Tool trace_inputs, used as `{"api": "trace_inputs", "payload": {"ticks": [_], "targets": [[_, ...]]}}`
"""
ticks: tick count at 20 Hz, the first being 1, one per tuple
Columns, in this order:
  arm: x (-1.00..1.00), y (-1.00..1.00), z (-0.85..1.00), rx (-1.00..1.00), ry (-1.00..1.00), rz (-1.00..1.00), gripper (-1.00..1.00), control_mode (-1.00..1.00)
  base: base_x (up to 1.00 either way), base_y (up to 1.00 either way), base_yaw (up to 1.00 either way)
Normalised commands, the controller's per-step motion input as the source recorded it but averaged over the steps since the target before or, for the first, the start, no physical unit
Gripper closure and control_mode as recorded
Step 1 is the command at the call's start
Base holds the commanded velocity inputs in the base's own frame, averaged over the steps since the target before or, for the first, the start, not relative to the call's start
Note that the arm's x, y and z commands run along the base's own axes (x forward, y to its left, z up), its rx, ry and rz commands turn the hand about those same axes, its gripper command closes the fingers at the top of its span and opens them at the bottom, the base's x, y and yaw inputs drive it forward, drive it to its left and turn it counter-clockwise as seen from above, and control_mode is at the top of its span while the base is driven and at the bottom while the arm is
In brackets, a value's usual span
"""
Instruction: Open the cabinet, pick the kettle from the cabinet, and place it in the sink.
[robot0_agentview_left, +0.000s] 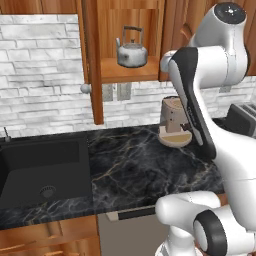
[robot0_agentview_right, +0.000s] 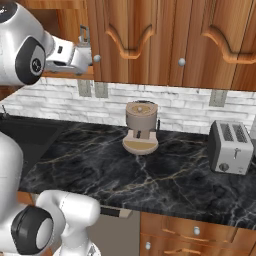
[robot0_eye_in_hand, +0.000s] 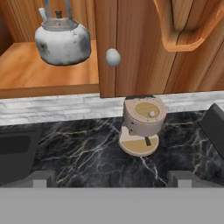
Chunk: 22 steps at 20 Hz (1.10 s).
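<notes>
Silver kettle (robot0_agentview_left: 132, 51) sits on the shelf inside the opened cabinet (robot0_agentview_left: 93, 65), above the back of the worktop (robot0_agentview_left: 150, 165). The hand (robot0_eye_in_hand: 111, 181) is wide open, empty. Risk: clipping the closed right door (robot0_eye_in_hand: 144, 43) and knocking the kettle off.

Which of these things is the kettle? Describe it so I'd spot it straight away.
Look up at the reddish-brown wall cabinet above the black marble counter; its left door is swung open. On the wooden shelf inside sits the kettle: small, squat, silver metal, with a thin dark arched handle, unlike the tan block on a round wooden base on the counter.
</notes>
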Motion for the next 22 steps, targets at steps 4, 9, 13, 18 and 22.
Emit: {"api": "trace_inputs", "payload": {"ticks": [4,9,13,18,22], "targets": [[0.16,-0.15,0.10,0.00,0.00,-0.01,-1.00,-1.00,0.00,0.00,0.00],[0.19,-0.14,0.07,0.00,0.00,-0.02,-1.00,-1.00,0.00,0.00,0.00],[0.30,-0.01,0.00,0.06,0.00,0.00,-1.00,-1.00,0.00,0.00,0.00],[0.39,-0.03,0.00,0.09,0.02,0.00,-1.00,-1.00,0.00,0.00,0.00],[0.40,-0.02,0.00,0.05,0.01,0.00,-1.00,-1.00,0.00,0.00,0.00]]}}
